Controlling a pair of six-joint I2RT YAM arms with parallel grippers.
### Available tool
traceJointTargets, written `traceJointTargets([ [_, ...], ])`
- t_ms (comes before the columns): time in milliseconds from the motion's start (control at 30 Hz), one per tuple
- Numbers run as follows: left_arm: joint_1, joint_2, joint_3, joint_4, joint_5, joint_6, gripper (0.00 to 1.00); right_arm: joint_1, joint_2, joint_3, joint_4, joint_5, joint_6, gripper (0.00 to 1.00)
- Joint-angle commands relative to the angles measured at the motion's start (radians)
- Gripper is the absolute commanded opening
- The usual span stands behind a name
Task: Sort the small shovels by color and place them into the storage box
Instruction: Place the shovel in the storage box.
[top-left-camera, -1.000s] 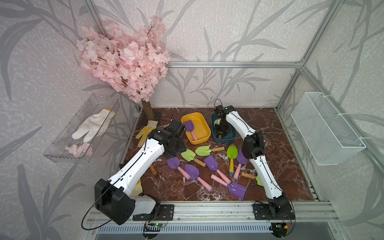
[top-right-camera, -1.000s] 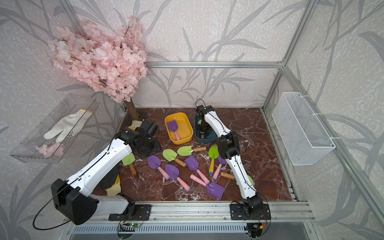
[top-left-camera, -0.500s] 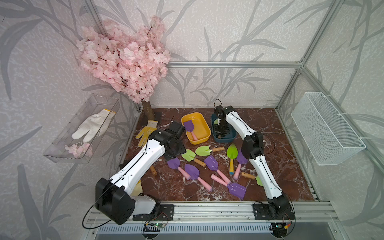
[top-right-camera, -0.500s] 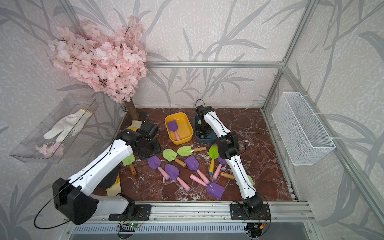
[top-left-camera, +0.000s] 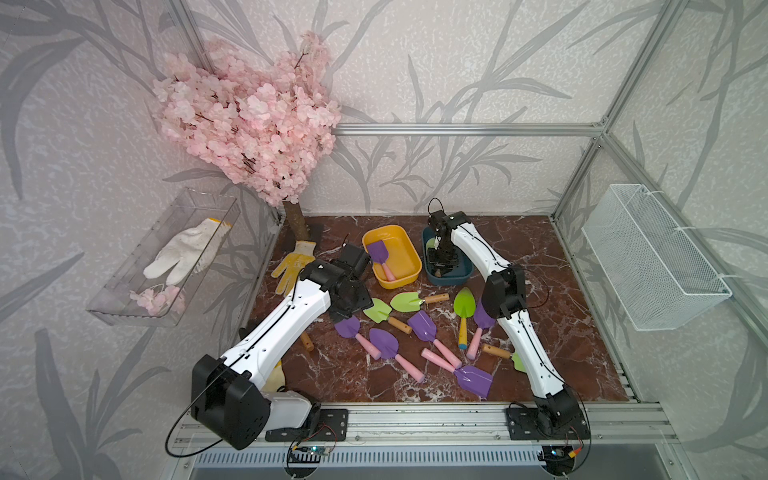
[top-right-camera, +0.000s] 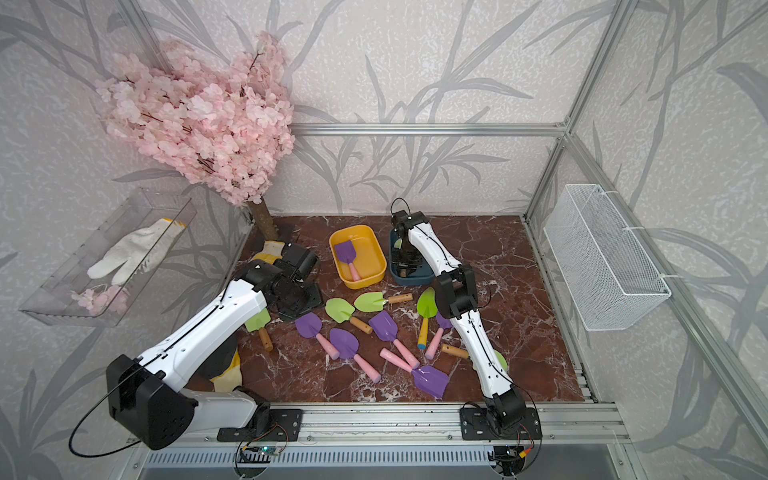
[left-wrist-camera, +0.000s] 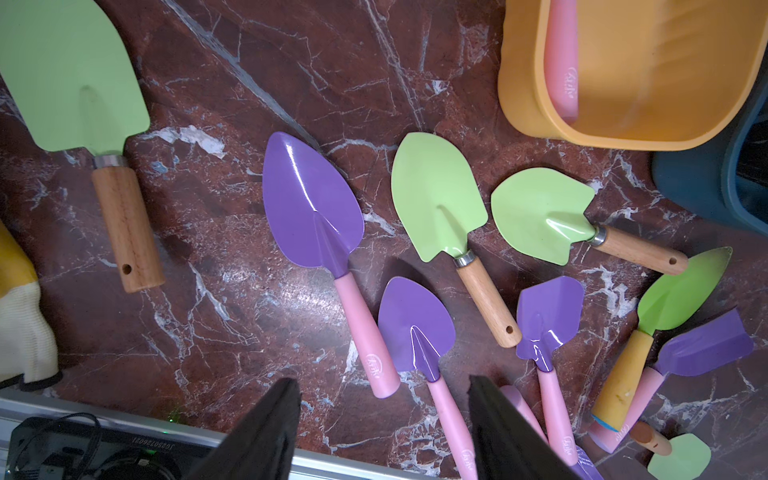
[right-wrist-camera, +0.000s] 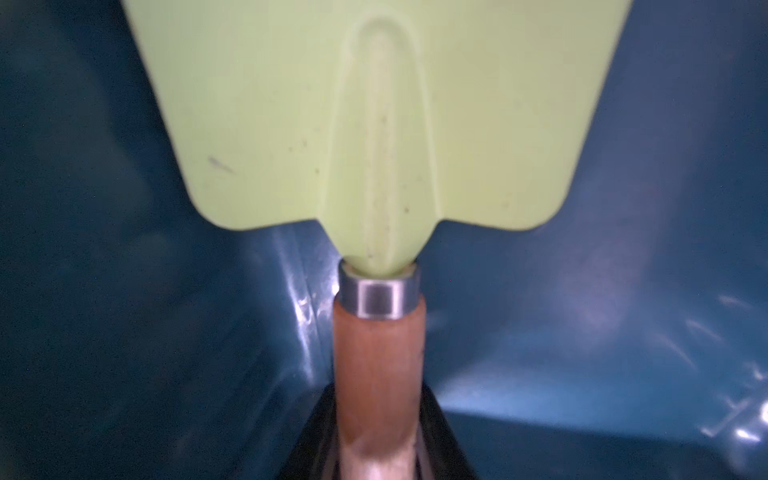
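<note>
Arm bases sit at 5 and 7 o'clock of the marble table (top-left-camera: 540, 249). The right arm (top-left-camera: 473, 249) stretches long toward 12 o'clock, its elbow raised above the loose shovels (top-left-camera: 422, 326) and its wrist tipped steeply down into the teal tub (top-left-camera: 451, 280). There the right gripper (right-wrist-camera: 380, 436) is clamped on the wooden handle of a light green shovel (right-wrist-camera: 374, 124). The blade is inside the tub; whether it touches the floor I cannot tell. The left arm (top-left-camera: 286, 324) slants toward 10 o'clock with its wrist folded down. The left gripper (left-wrist-camera: 382, 384) hangs with jaws spread and empty over the shovels scattered at centre. One purple shovel (top-left-camera: 377, 251) lies in the yellow tub (top-left-camera: 409, 274) at 12 o'clock, just beside the teal one.
</note>
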Motion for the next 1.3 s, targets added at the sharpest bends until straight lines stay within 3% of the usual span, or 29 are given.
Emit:
traceJointTargets([
  [0,0.002,0.012,-0.006,0.004,0.004,0.009,0.68,0.013,0.045,0.013,0.009,-0.012,-0.009,0.19],
  [1267,0.008,0.01,-0.008,0.013,0.012,0.013,0.68,0.007,0.006,0.04,0.023,0.013,0.005,0.39],
])
